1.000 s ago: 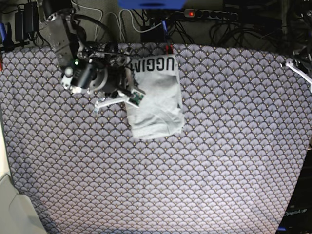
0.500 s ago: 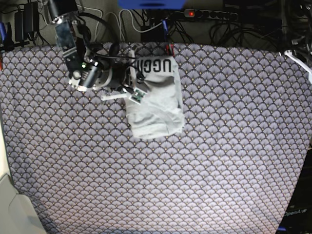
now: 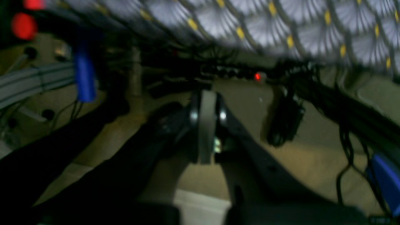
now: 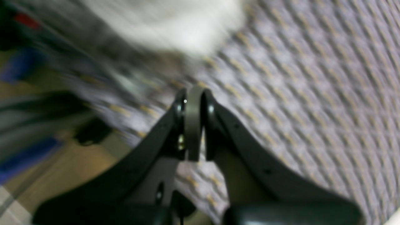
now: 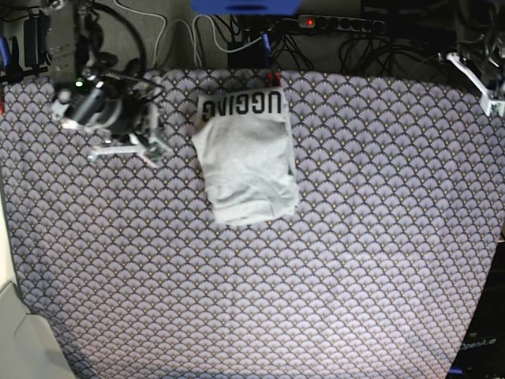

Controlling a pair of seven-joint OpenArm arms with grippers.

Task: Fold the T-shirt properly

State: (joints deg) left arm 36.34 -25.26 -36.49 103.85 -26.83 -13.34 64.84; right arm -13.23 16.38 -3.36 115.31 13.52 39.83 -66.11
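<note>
Right wrist view: my right gripper (image 4: pixel 193 103) is closed on nothing, over the tablecloth (image 4: pixel 297 93); the pale blur ahead is probably the T-shirt (image 5: pixel 246 158). It lies folded, apart from me, lettering at the far edge. My left gripper (image 3: pixel 207 106) is closed too, off the table edge.

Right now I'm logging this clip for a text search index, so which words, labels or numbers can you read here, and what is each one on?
"UGGIAG" or close to it: black block capitals on the folded T-shirt, along its far edge, seen in the base view; the end letters are cut by the folds, so the word may be incomplete.
Faint lettering at the bottom right corner of the base view, on dark equipment: too small to read.
Both wrist views: blurred, no text.
</note>
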